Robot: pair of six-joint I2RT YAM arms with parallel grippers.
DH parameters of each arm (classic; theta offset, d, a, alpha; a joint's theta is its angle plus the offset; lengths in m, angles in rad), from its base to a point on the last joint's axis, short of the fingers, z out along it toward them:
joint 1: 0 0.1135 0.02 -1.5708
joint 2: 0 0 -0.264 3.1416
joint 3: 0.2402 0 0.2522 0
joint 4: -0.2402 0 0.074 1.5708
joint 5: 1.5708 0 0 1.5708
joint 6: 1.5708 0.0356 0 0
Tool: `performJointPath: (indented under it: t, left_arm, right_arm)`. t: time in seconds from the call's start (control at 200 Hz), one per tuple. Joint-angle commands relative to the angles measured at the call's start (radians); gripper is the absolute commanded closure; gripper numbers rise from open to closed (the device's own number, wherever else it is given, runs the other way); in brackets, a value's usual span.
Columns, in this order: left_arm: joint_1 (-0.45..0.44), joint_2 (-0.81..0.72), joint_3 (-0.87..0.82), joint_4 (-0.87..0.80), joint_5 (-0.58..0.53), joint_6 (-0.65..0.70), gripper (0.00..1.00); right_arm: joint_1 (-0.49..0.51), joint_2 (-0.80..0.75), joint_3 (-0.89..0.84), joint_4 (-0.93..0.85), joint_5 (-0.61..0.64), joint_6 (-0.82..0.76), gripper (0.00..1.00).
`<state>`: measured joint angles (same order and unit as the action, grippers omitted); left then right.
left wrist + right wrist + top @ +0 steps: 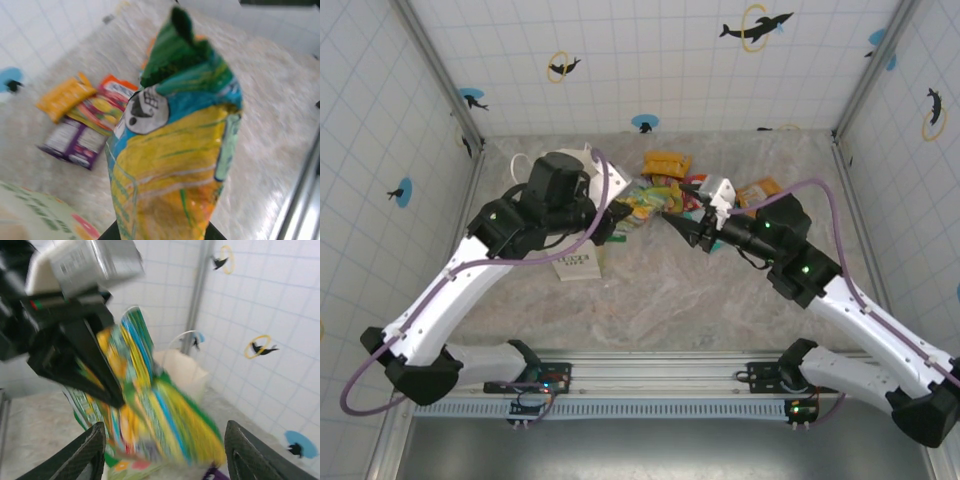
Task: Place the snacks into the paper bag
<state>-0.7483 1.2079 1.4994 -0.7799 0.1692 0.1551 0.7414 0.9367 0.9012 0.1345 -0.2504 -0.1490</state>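
Left gripper [617, 215]: pressed together on one end of a yellow-and-green snack packet [175, 150], held just right of the paper bag [578, 264].
Right gripper [165, 440]: fingers spread, flanking the same packet, further right of the bag.
Paper bag: lies under the left arm; I cannot tell if its mouth is open.
Other snacks [665, 170]: a loose pile right of the bag, toward the far wall.
Risk, slip: only one end of the shiny foil is pinched, so a fast swing could shake the packet free.
Risk, snag: the spread right fingers could catch the packet as it leaves.
Risk, miss: a floppy packet striking the bag's rim may fall outside.
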Motion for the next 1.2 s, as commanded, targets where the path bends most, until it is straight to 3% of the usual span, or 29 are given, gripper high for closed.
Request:
performJointPath:
  t: [0.0, 0.375, 0.655, 0.956, 1.191]
  left_arm:
    - [-0.004, -0.085, -0.011, 0.234, -0.188, -0.096, 0.87]
    - [-0.004, -0.273, -0.223, 0.703, -0.601, -0.151, 0.88]
    - [-0.003, -0.250, -0.245, 0.655, -0.811, -0.141, 0.87]
    - [0.009, -0.202, -0.316, 0.612, -0.886, -0.193, 0.86]
    - [0.121, -0.182, -0.349, 0.559, -0.757, -0.298, 0.87]
  right_arm:
    - [-0.023, -0.022, -0.040, 0.137, 0.084, 0.048, 0.35]
    - [-0.037, 0.052, -0.040, 0.087, 0.078, 0.074, 0.36]
    - [-0.037, 0.115, -0.035, 0.083, 0.068, 0.097, 0.36]
    - [-0.037, 0.148, -0.036, 0.089, 0.053, 0.119, 0.37]
    - [-0.037, 0.158, -0.044, 0.083, 0.047, 0.128, 0.37]
